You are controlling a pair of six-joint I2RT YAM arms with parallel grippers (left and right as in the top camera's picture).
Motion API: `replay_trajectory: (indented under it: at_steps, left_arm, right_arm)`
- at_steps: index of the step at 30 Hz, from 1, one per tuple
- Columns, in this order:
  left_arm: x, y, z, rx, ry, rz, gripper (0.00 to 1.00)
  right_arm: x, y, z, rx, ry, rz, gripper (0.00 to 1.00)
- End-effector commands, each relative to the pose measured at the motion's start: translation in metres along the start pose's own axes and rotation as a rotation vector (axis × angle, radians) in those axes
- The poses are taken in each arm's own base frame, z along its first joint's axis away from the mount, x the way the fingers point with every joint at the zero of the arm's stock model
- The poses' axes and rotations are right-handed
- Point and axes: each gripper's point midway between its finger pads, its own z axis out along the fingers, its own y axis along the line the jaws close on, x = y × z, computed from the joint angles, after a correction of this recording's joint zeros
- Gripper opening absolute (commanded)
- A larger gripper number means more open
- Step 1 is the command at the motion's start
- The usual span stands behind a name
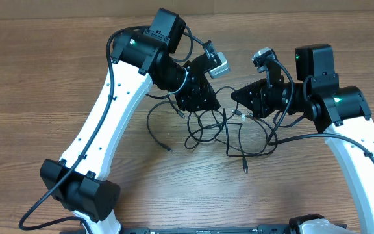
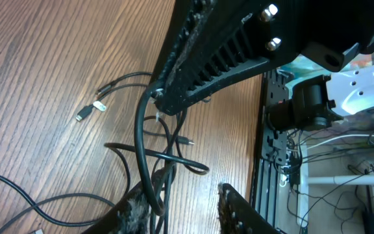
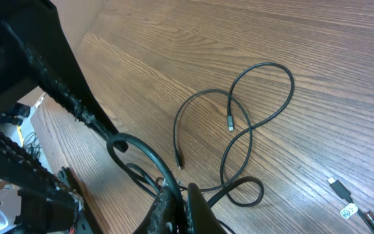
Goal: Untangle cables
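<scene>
Left fingers (image 2: 229, 203): partly open and high over the worktop, with nothing clamped between them. One black strand lies against one finger.
Right fingers (image 3: 180, 207): closed tight on a black strand that arches up out of them.
Cables (image 1: 227, 133): crossing black loops, some held up off the worktop (image 1: 44, 78), between both arms.
Plug ends: several lie free around the loops.
</scene>
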Motion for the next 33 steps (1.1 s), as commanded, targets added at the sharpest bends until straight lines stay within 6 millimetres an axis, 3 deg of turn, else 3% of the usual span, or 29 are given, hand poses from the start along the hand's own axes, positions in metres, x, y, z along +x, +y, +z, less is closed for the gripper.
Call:
replay_trajectory:
  at_steps: [1, 6, 7, 9, 11, 14, 16, 20, 24, 26, 30, 33]
  left_arm:
    - [-0.006, -0.012, -0.003, -0.007, -0.009, 0.033, 0.34]
    - [0.006, -0.004, 0.004, -0.046, 0.048, 0.018, 0.28]
    - [0.008, -0.002, 0.005, -0.051, 0.057, 0.01, 0.23]
    - [0.01, 0.0, 0.007, -0.058, 0.065, -0.015, 0.04]
    - [0.006, -0.002, 0.006, -0.045, 0.045, -0.031, 0.04]
    - [-0.016, -0.013, -0.007, 0.002, -0.047, -0.02, 0.04]
    - [-0.038, -0.025, -0.027, 0.044, -0.142, 0.002, 0.04]
    - [-0.088, -0.068, -0.096, 0.167, -0.395, 0.125, 0.04]
    - [-0.109, -0.112, -0.163, 0.266, -0.583, 0.295, 0.04]
    - [-0.11, -0.119, -0.179, 0.269, -0.612, 0.308, 0.04]
    - [-0.107, -0.106, -0.181, 0.206, -0.592, 0.229, 0.04]
    - [-0.093, -0.058, -0.162, -0.027, -0.479, 0.062, 0.04]
  right_arm:
    - [-0.006, 0.007, -0.002, -0.022, -0.016, -0.017, 0.04]
    - [-0.006, 0.007, -0.002, -0.022, -0.016, -0.016, 0.04]
    - [-0.006, 0.007, -0.002, -0.022, -0.016, -0.016, 0.04]
    - [-0.006, 0.007, -0.002, -0.022, -0.016, -0.016, 0.04]
    - [-0.006, 0.007, -0.002, -0.02, -0.015, -0.016, 0.04]
    - [-0.003, 0.005, -0.002, -0.012, -0.005, -0.006, 0.22]
    - [0.001, 0.0, -0.002, 0.017, 0.011, 0.007, 0.25]
    - [0.011, -0.01, -0.002, 0.078, 0.05, 0.035, 0.24]
    - [0.016, -0.014, 0.0, 0.092, 0.072, 0.052, 0.24]
    - [0.018, -0.017, 0.003, 0.091, 0.083, 0.065, 0.23]
    - [0.023, -0.022, 0.009, 0.088, 0.11, 0.089, 0.19]
    - [0.023, -0.022, 0.01, 0.088, 0.113, 0.116, 0.19]
